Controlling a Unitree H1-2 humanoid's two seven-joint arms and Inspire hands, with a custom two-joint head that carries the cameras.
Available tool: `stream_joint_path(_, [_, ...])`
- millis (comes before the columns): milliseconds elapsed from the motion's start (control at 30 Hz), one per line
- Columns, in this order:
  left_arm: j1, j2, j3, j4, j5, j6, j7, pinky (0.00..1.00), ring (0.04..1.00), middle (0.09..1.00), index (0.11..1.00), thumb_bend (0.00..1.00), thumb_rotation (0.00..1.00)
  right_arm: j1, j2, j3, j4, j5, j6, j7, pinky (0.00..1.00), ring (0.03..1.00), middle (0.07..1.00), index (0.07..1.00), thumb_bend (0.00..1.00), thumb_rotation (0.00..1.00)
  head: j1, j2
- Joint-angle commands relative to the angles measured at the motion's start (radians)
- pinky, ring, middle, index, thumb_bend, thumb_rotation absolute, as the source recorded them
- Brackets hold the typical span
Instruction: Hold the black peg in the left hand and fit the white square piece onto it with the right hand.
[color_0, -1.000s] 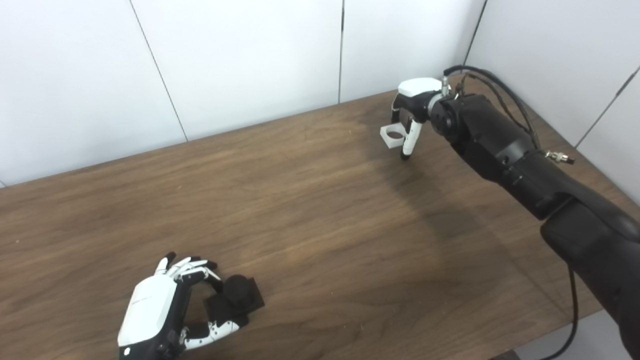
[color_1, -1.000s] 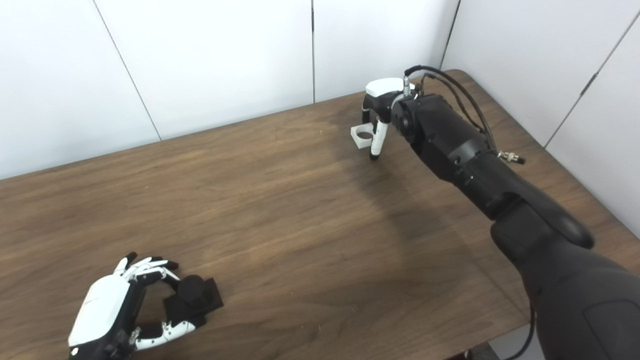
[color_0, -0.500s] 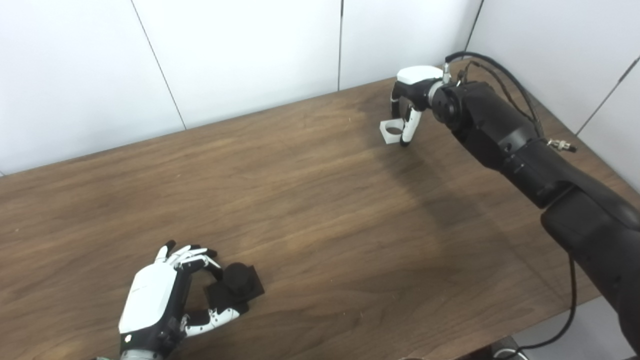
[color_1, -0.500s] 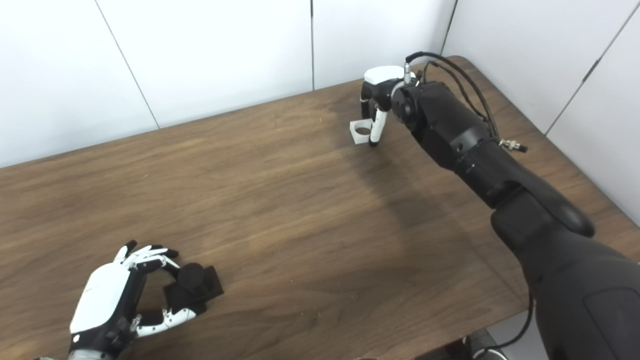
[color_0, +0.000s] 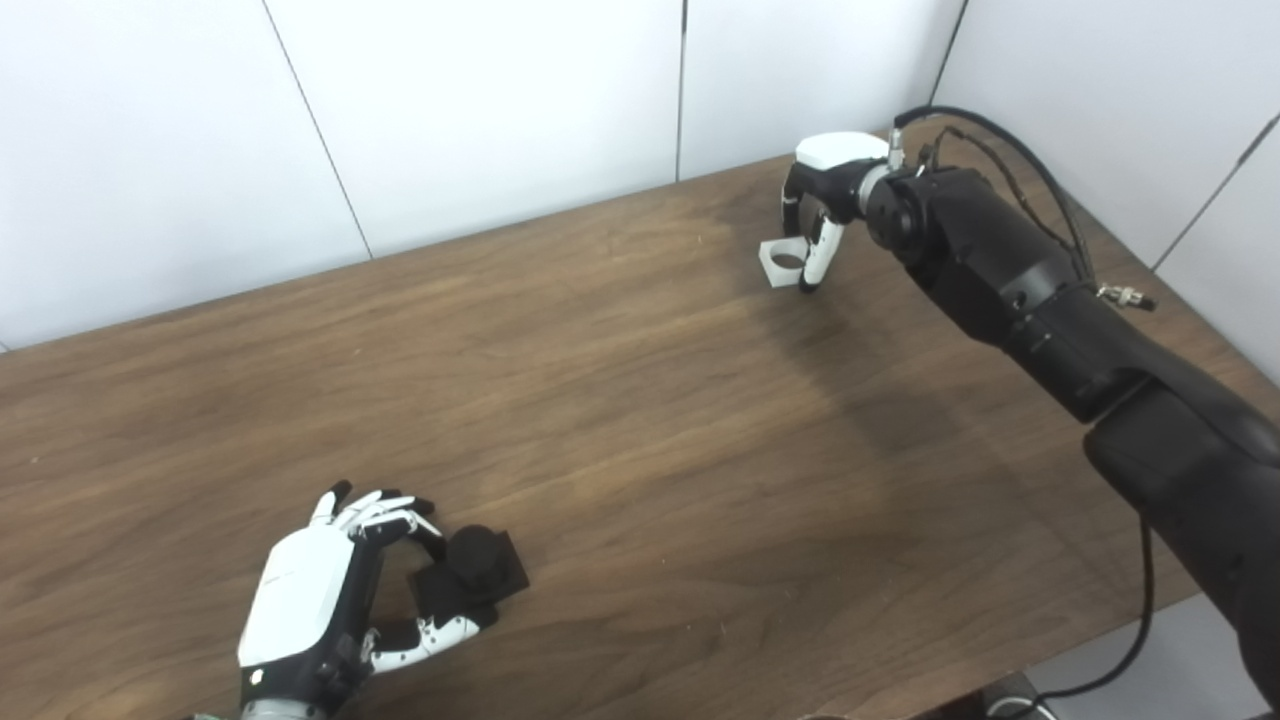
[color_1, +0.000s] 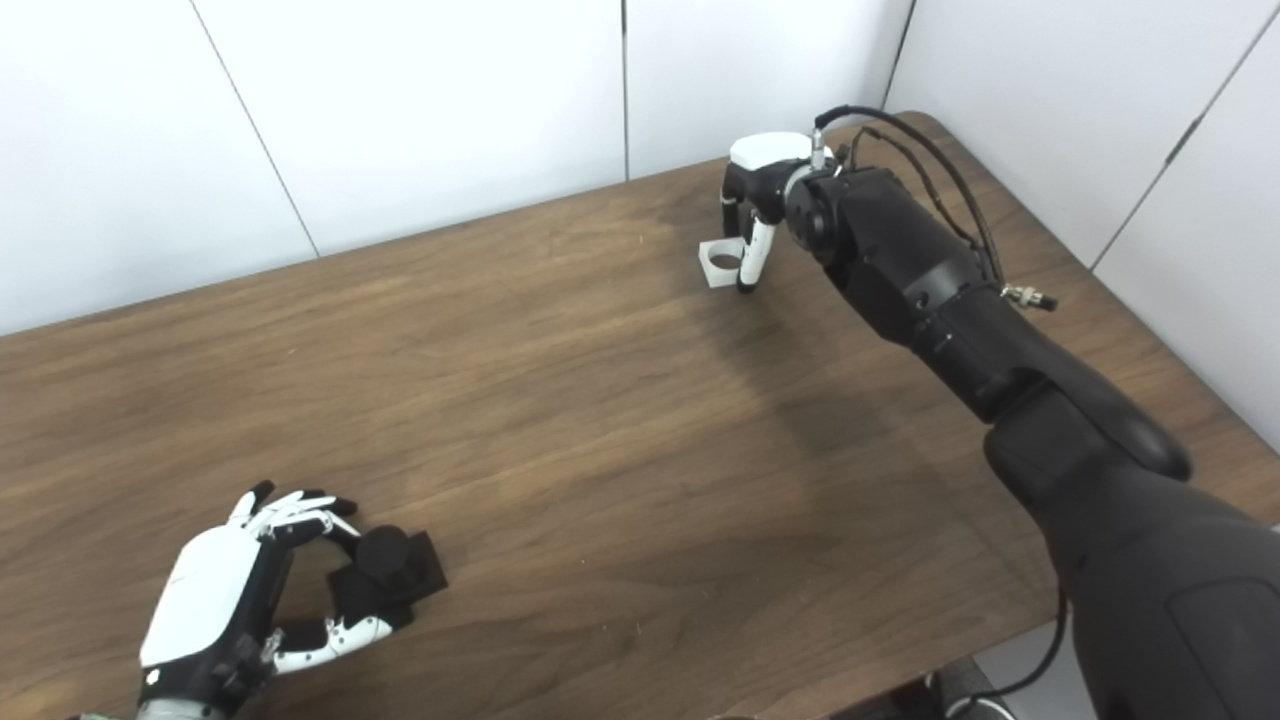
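Grasp step: left robot hand (color_0: 320, 600) curled on black peg (color_0: 472, 578), near-left desk (color_0: 640, 420). Right robot hand (color_0: 825, 205) pinches white square piece (color_0: 782, 262) far right. Next: carry it over, align hole.

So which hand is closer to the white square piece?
Right. The right hand grips the white square piece at the table's far end; the left hand is at the near edge by the black peg.

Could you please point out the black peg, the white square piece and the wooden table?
black peg (color_0: 477, 567), left eye view, round top.
white square piece (color_0: 778, 262), left eye view, left rim.
wooden table (color_1: 560, 400), right eye view, bare middle.
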Motion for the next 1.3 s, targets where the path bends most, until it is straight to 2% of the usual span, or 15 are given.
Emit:
stream_joint_path(0, [0.016,0.006,-0.008,-0.006,0.001,-0.001,-0.022,1.00,0.847,0.755,0.484,0.52,0.05,-0.021,-0.020,0.003,-0.027,-0.010,0.002,0.014,0.91,0.922,0.831,0.486,0.52,0.13,0.003,0.000])
stream_joint_path(200, [0.013,0.005,-0.013,0.007,0.012,-0.008,-0.012,1.00,0.843,0.752,0.484,0.52,0.05,-0.003,-0.030,-0.017,-0.087,0.017,-0.031,0.019,0.90,0.931,0.830,0.486,0.52,0.13,0.029,0.003])
stream_joint_path(367, [0.014,0.000,-0.013,0.016,0.014,-0.012,-0.002,1.00,0.840,0.751,0.484,0.52,0.05,0.014,-0.036,-0.019,-0.178,0.016,-0.060,0.025,0.85,0.937,0.822,0.487,0.52,0.13,0.056,0.005])
stream_joint_path(533, [0.014,-0.007,-0.018,0.018,0.020,-0.007,-0.004,1.00,0.842,0.752,0.484,0.52,0.05,0.026,-0.045,-0.031,-0.252,0.038,-0.130,0.030,0.91,0.932,0.794,0.484,0.52,0.13,0.102,0.009])
stream_joint_path(900, [0.011,-0.042,-0.042,0.018,0.056,0.026,-0.021,1.00,0.858,0.760,0.484,0.52,0.05,0.036,-0.063,-0.050,-0.481,0.066,-0.174,0.154,0.89,0.909,0.776,0.483,0.52,0.13,0.263,0.024])
stream_joint_path(1267, [0.010,-0.082,-0.074,0.027,0.110,0.058,-0.022,1.00,0.867,0.769,0.485,0.52,0.05,0.033,-0.017,-0.033,-0.690,0.107,-0.226,0.269,0.83,0.891,0.767,0.483,0.52,0.13,0.377,0.030])
